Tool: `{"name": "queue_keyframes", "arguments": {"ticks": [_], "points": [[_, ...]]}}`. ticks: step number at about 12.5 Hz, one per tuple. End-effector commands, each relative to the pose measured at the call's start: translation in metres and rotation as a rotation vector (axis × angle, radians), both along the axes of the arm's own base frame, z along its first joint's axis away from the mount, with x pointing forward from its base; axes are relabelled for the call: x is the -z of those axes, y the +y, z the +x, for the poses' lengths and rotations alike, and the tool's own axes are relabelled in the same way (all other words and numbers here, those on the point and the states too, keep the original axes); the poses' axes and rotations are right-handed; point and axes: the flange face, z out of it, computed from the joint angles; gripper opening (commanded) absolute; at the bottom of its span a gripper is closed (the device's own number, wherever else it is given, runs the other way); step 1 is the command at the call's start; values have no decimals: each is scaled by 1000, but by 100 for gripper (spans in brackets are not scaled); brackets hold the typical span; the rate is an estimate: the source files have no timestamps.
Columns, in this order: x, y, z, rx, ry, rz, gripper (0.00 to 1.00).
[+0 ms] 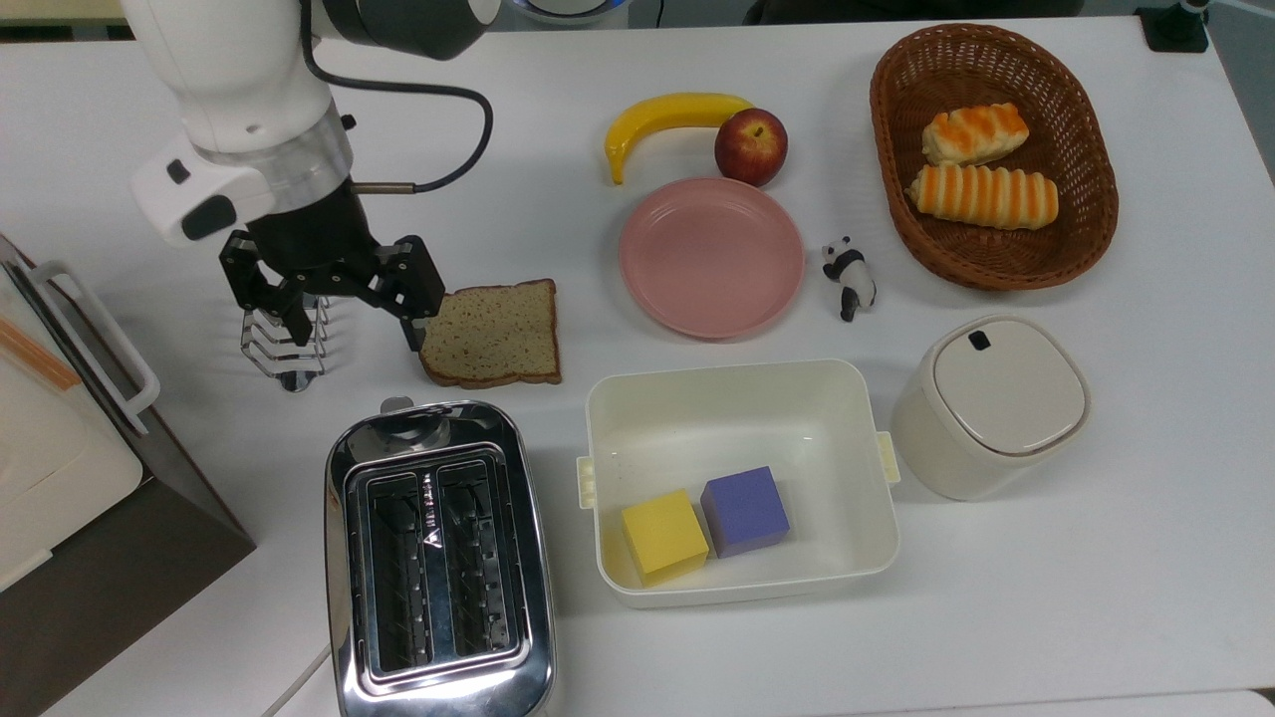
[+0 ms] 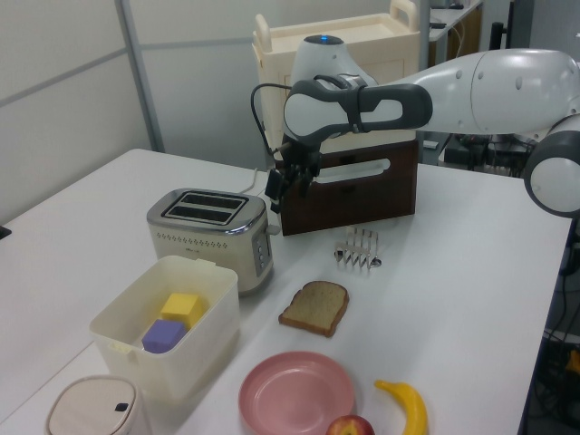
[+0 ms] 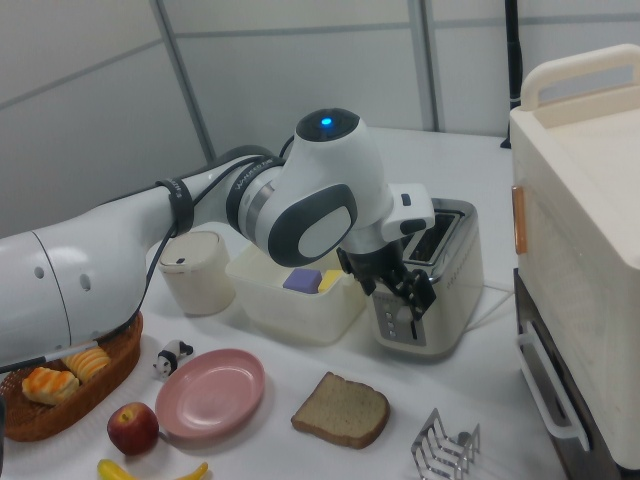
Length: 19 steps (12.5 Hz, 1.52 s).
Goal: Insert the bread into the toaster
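Note:
The bread point(image 1: 490, 334) is a tan speckled slice with a brown crust, lying flat on the white table just beyond the toaster's far end. It also shows in the left view point(image 2: 314, 308) and the right view point(image 3: 342, 410). The chrome toaster point(image 1: 438, 558) stands with both dark slots empty point(image 2: 210, 227) point(image 3: 430, 265). My gripper point(image 1: 356, 334) hangs open and empty above the table, its right finger near the bread's left edge in the top view. It shows above and behind the toaster point(image 2: 288, 181) point(image 3: 405, 295).
A wire toast rack point(image 1: 284, 344) sits under the gripper's left finger. A cream tub point(image 1: 742, 398) holds yellow and purple cubes. A pink plate point(image 1: 711, 256), banana, apple, panda figure, basket of rolls point(image 1: 1096, 189) and lidded canister point(image 1: 991, 403) lie further right. A brown cabinet point(image 1: 110, 568) stands at the left edge.

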Motion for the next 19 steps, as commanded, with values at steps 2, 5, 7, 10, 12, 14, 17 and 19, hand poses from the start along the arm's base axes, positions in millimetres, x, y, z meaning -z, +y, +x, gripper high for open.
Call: {"name": "queue_keyframes", "arguments": {"ticks": [2,5,7,10,12,14,17,19], "points": [[13,13,-23,-128,181,-28,100],[27,22,-31,-190,268,-27,100],[42,30,-33,-230,299,-24,100],[70,27,-31,-255,347,-45,100],[83,26,-30,-267,364,-46,100],[94,25,-29,-283,374,-44,100],[117,22,-27,-314,410,-58,100],[127,21,-27,-318,427,-65,100]]}}
